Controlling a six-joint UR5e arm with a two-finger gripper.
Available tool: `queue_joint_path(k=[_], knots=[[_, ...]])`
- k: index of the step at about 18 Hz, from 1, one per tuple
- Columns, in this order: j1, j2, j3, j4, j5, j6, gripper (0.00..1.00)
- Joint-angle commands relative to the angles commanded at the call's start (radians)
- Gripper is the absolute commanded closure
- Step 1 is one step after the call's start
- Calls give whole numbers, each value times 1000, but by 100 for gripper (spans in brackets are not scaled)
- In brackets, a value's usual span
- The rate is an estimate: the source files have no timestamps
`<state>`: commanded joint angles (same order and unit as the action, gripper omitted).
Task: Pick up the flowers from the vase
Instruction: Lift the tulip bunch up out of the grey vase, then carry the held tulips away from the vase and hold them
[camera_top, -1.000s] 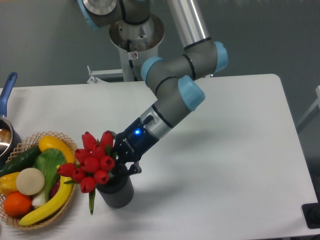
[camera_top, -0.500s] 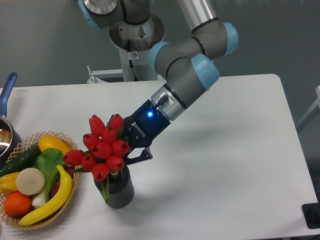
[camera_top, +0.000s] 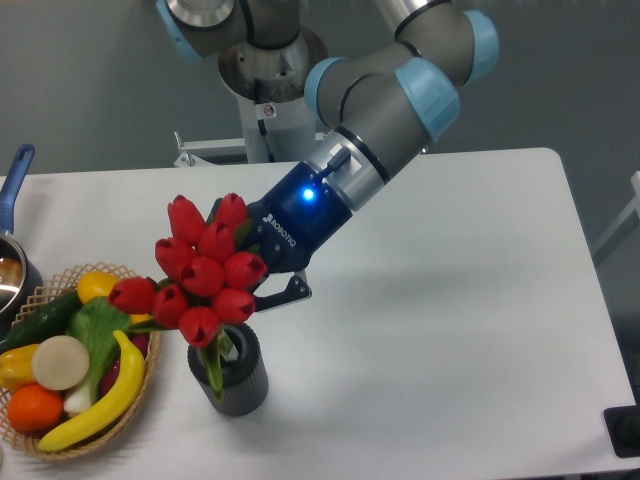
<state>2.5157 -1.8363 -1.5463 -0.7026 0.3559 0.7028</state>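
With the stems and the long leaf not yet clear of the vase (camera_top: 229, 375) on the counter (camera_top: 470, 330), they could snag its rim and tip it, or slip, as the flowers (camera_top: 198, 283) sit left of the fingers (camera_top: 262, 300) closed on the stems.

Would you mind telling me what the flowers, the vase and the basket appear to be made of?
The flowers look artificial, probably plastic or foam: the red buds are uniform, smooth and slightly glossy. The vase seems matte dark grey plastic or ceramic, with fine vertical ribs; which of the two is unclear. The basket looks like woven wicker, tan with an open lattice rim.
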Motion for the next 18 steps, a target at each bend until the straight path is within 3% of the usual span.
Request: queue_joint_path(k=[5, 9, 12, 18], knots=[[32, 14, 35, 0, 0, -49, 100], [126, 3, 49, 0, 14, 10, 100], [184, -6, 57, -3, 112, 124, 100], [262, -34, 51, -9, 302, 167, 100]])
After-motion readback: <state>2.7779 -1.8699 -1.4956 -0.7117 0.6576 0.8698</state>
